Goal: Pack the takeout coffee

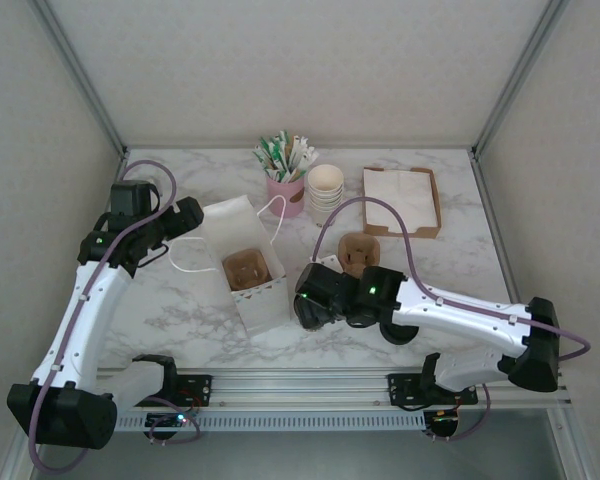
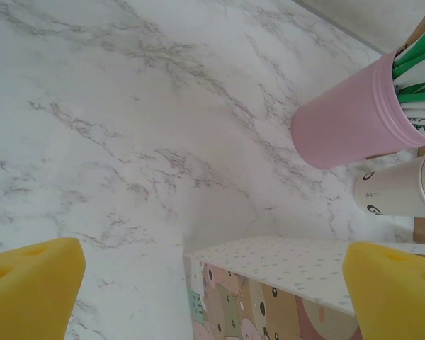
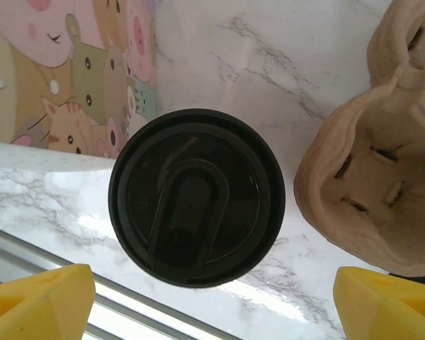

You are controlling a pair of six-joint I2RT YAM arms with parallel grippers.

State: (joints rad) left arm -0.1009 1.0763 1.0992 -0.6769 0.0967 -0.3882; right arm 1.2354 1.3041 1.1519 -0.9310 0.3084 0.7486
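Note:
The takeout coffee (image 3: pixel 196 197) stands on the marble and I look straight down on its round black lid; the tan cup below is hidden. My right gripper (image 3: pixel 212 306) hovers over it, open, with yellow fingertips (image 3: pixel 35 301) wide on either side and touching nothing. In the top view the right gripper (image 1: pixel 312 298) sits just right of the open white paper bag (image 1: pixel 248 262). The bag holds a pulp carrier (image 1: pixel 245 268). My left gripper (image 1: pixel 188 215) is at the bag's far-left side, open, its yellow fingertips (image 2: pixel 28 283) straddling the bag's cartoon-printed edge (image 2: pixel 297 273) without holding it.
A second pulp cup carrier (image 3: pixel 368 177) lies right beside the coffee. At the back stand a pink cup of sachets (image 1: pixel 286 192), a stack of cream paper cups (image 1: pixel 326 190) and a cardboard tray of napkins (image 1: pixel 401 200). The table's metal front rail (image 1: pixel 300 385) is close.

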